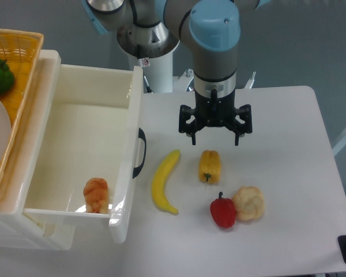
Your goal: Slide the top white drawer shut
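Top white drawer [81, 144] is pulled way out at the table's [288, 127] left side, front panel and black handle [140, 153] facing right, long axis running up-down in the picture. Gripper [215, 137] hangs fingers spread, holding nothing, over the yellow pepper [210, 166]. My worry: the banana [164, 182] lies near the handle, so a low approach could knock it. An off-centre push might jam the drawer crooked.
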